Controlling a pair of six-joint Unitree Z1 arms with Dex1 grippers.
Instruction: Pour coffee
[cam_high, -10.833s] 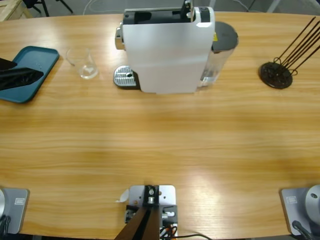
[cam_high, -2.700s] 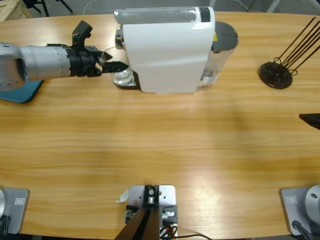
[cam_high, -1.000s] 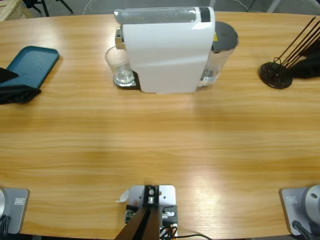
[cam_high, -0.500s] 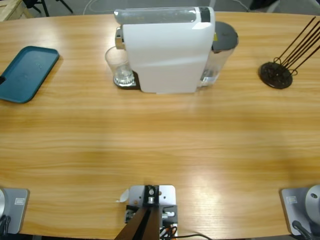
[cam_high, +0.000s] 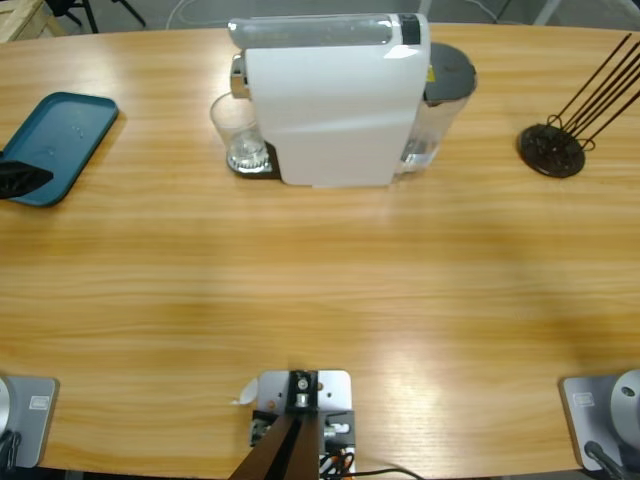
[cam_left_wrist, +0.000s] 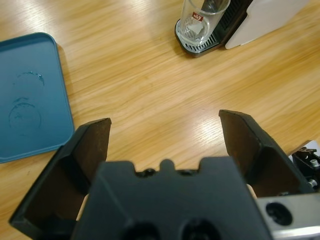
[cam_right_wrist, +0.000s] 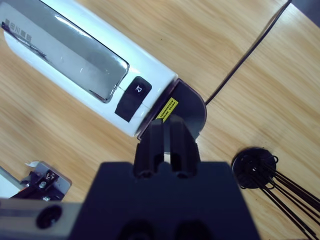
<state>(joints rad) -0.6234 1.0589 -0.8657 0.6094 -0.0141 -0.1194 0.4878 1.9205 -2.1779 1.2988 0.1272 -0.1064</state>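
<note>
A white coffee machine (cam_high: 330, 100) stands at the table's far middle, lid down. A clear glass (cam_high: 238, 135) stands on its drip tray (cam_left_wrist: 197, 44) under the spout. The left wrist view shows the same glass (cam_left_wrist: 202, 20) far ahead. My left gripper (cam_left_wrist: 165, 125) is open and holds nothing. It hovers over bare wood beside the teal tray (cam_left_wrist: 30, 110), and its black tip (cam_high: 15, 178) shows at the high view's left edge. My right gripper (cam_right_wrist: 166, 127) is shut. It looks down from above on the machine's top (cam_right_wrist: 75, 55), near its black button (cam_right_wrist: 134, 99).
A teal tray (cam_high: 58, 142) lies at the far left of the table. A black wire rack (cam_high: 552, 150) with thin rods stands at the far right and also shows in the right wrist view (cam_right_wrist: 255, 167). The machine's dark water tank lid (cam_high: 450, 70) is at its right end.
The glass went from the table onto the drip tray and the lid came down. The left gripper let go and drew back to the left edge. The right arm moved out of the high view.
</note>
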